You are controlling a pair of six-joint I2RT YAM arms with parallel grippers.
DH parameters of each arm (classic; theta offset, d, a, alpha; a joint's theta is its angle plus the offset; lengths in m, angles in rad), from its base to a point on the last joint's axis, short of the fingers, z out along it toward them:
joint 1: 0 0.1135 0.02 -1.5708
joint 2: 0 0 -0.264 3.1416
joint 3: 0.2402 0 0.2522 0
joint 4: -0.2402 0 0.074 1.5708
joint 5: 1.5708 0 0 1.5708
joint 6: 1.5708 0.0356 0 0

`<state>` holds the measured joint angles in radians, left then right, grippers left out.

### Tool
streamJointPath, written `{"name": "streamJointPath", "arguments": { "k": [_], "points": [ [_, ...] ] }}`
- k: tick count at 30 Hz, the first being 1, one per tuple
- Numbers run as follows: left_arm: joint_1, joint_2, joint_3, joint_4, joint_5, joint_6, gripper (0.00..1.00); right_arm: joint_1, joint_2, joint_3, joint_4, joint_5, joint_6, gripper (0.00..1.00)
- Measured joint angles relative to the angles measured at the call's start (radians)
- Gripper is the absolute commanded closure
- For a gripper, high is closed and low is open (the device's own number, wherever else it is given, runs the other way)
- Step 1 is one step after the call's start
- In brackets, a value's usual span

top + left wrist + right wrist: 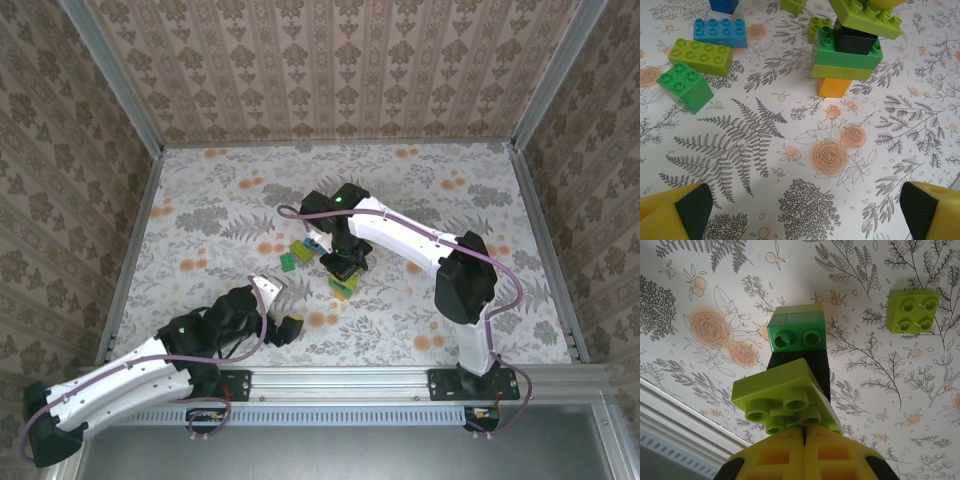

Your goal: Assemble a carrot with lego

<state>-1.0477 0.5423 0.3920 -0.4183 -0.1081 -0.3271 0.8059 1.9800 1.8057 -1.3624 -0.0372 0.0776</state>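
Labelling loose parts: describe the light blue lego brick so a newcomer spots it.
On the floral-print table, look left of the stacked lego carrot. The light blue plastic eight-stud brick lies flat just beyond a lime green eight-stud brick; it alone is light blue.

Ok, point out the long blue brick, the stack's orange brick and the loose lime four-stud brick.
long blue brick (720, 32), left wrist view, middle of its studded top.
orange brick (834, 87), left wrist view, its front face.
lime four-stud brick (912, 310), right wrist view, centre of its top.

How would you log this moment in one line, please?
carrot: standing, orange down | right claw: shut atop its lime brick | left claw: open, empty | lego: loose nearby
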Motion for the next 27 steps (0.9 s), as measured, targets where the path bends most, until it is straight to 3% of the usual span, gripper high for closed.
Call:
{"name": "streamJointPath", "arguments": {
  "k": [27],
  "points": [
    [0.0, 0.0, 0.0, 0.0, 0.0, 0.0, 0.0, 0.0, 0.037, 0.056, -0.011, -0.059, 0.0, 1.0]
  ]
}}
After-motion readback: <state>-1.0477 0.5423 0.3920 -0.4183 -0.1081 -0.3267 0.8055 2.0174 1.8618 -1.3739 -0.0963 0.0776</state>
